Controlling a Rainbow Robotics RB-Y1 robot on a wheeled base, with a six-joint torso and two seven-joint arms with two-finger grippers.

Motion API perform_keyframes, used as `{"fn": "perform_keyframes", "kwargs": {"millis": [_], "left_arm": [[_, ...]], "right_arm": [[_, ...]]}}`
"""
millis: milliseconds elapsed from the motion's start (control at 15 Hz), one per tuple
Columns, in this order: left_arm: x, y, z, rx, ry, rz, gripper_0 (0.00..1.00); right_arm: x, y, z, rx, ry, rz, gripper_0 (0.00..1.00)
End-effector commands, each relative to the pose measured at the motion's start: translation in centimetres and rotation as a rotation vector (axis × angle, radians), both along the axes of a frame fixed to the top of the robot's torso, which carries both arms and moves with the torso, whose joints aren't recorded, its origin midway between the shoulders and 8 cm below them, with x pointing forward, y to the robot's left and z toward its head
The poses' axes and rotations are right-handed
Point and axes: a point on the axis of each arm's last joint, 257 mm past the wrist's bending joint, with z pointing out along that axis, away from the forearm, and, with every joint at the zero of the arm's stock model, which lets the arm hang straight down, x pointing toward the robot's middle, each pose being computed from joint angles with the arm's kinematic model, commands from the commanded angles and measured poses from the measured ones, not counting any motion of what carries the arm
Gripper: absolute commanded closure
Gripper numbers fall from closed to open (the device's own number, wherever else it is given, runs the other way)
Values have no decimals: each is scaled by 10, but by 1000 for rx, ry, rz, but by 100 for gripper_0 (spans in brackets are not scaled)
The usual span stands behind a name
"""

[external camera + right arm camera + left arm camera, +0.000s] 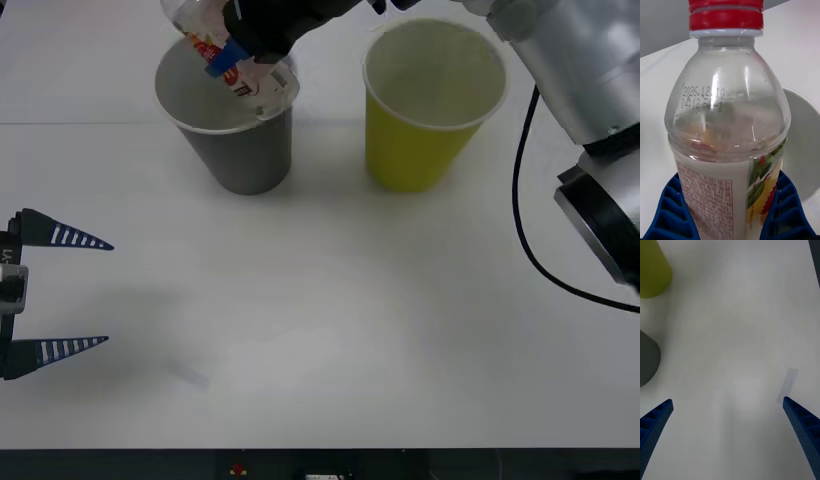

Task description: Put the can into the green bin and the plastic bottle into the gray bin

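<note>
Plastic bottle (225, 55) clamped in right tool (730, 210), over gray bin (240, 150); left tool (85, 292) spread wide

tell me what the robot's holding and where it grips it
The right gripper holds the plastic bottle by its labelled body, over the gray bin.

**A:** so where's each cam sitting?

**B:** front one's up high, looking forward and down over the whole bench (320, 330). Right wrist cam is jammed right against the plastic bottle (728, 131). Left wrist cam hangs back, facing bare bench.

**A:** any overlap?

**B:** yep, gray bin (646, 358) and green bin (653, 270) show in front and left wrist views.
</note>
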Motion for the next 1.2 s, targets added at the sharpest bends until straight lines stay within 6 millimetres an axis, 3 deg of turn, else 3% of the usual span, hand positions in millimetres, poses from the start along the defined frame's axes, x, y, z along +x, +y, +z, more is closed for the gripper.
{"fn": "perform_keyframes", "kwargs": {"millis": [67,400,733,800,933,1000,1200], "left_arm": [[0,0,0,0,0,0,0],[0,0,0,0,0,0,0],[0,0,0,0,0,0,0],[0,0,0,0,0,0,0],[0,0,0,0,0,0,0],[0,0,0,0,0,0,0],[0,0,0,0,0,0,0]], "right_arm": [[13,21,-5,2,-17,-15,100],[33,40,-15,1,-76,-43,100],[42,41,-21,11,-90,-61,96],[42,41,-21,12,-89,-61,90],[41,42,-21,13,-90,-55,23],[40,43,-21,13,-89,-51,0],[38,44,-21,18,-80,-47,0]]}}
